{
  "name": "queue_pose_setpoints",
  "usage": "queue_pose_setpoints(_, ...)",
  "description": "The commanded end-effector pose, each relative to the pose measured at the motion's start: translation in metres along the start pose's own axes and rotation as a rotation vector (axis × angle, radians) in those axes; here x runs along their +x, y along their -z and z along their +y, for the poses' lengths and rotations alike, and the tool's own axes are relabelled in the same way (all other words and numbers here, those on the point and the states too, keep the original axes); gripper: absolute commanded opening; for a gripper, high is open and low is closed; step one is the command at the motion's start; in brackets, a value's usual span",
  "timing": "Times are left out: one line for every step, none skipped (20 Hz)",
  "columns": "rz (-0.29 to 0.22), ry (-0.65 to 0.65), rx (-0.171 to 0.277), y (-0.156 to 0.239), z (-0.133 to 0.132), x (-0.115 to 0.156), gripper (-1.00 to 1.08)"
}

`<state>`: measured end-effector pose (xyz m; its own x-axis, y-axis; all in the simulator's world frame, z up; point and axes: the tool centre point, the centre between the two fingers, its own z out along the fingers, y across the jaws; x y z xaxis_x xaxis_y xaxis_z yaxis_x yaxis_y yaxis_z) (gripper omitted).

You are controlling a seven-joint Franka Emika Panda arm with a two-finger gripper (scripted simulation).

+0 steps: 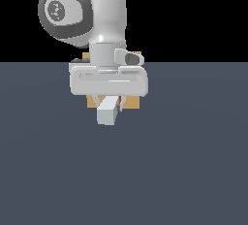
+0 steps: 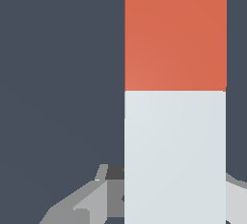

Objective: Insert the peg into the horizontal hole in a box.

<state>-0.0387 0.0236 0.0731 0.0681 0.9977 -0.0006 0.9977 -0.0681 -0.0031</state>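
Hand (image 1: 111, 104) pinching long pale grey-white square peg (image 1: 107, 112), orange-red end pointing toward tan cube-like box (image 1: 133, 104), hovering over dark grey surface (image 1: 184, 161).

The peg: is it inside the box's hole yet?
Cannot tell. The hand grips the peg; its orange end points toward the box, but the hole is hidden.

No readable text, labels, numbers or signs on anything in view
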Motion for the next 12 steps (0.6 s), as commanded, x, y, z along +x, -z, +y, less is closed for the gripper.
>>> queue_pose_setpoints(0.000,0.009,-0.003,0.0034,-0.0029,0.0061,-1.00)
queue_pose_setpoints(0.000,0.011,-0.003,0.0037,-0.0035,0.0073,-1.00)
queue_pose_setpoints(0.000,0.012,-0.003,0.0038,-0.0036,0.0077,-1.00)
queue_pose_setpoints(0.000,0.011,-0.003,0.0038,-0.0033,0.0074,-1.00)
queue_pose_setpoints(0.000,0.009,-0.003,0.0036,-0.0027,0.0065,-1.00)
queue_pose_setpoints(0.000,0.007,-0.003,0.0032,-0.0018,0.0052,-1.00)
queue_pose_setpoints(0.001,0.005,-0.003,0.0030,-0.0012,0.0043,-1.00)
queue_pose_setpoints(0.001,0.005,-0.003,0.0029,-0.0010,0.0041,-1.00)
queue_pose_setpoints(0.001,0.005,-0.003,0.0029,-0.0010,0.0041,-1.00)
queue_pose_setpoints(0.001,0.005,-0.003,0.0029,-0.0010,0.0041,-1.00)
queue_pose_setpoints(0.001,0.005,-0.003,0.0029,-0.0010,0.0041,-1.00)
queue_pose_setpoints(0.000,0.005,0.000,0.0014,-0.0022,0.0038,-1.00)
